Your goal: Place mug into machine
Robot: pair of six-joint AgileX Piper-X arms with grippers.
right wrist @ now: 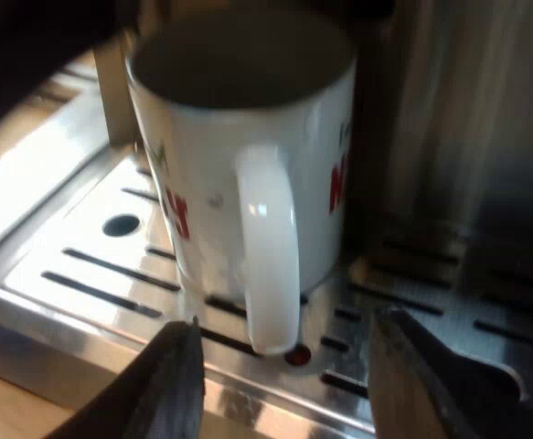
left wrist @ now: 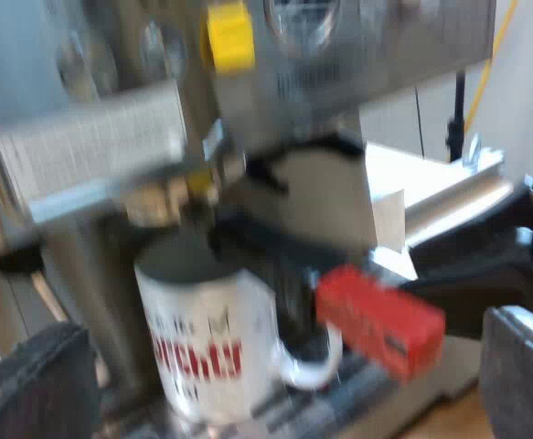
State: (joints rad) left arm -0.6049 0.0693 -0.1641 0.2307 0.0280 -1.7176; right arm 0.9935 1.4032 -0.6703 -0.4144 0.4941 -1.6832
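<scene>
The left wrist view stood farther off and took in the espresso machine [left wrist: 367, 64]: its steel front, a yellow tab [left wrist: 229, 35] high on it, and the metal holder [left wrist: 252, 242] locked in place, with the red end [left wrist: 380, 320] of its dark handle sticking out. The mug [left wrist: 207, 352], white with red lettering, stood directly under the holder, and its loop pointed the same way as the red end.

The right wrist view sat close and low. It gave the drip tray [right wrist: 74, 279], a slotted steel grate with a round hole [right wrist: 121, 224]. The mug was upright on the grate, tucked under the machine's dark overhang. The mug handle [right wrist: 271, 247] faced the camera, and a small red dot [right wrist: 295, 355] lay on the grate at its foot.

The left gripper [left wrist: 275, 402] was held back from the machine at about the mug's height. Its fingers [left wrist: 28, 380] were spread wide and held nothing. The right gripper [right wrist: 284, 389] was down at the tray's outer edge and aimed at the mug handle. Its two black fingers [right wrist: 170, 384] were parted to either side of the handle's foot. They were clear of the mug and gripped nothing.
</scene>
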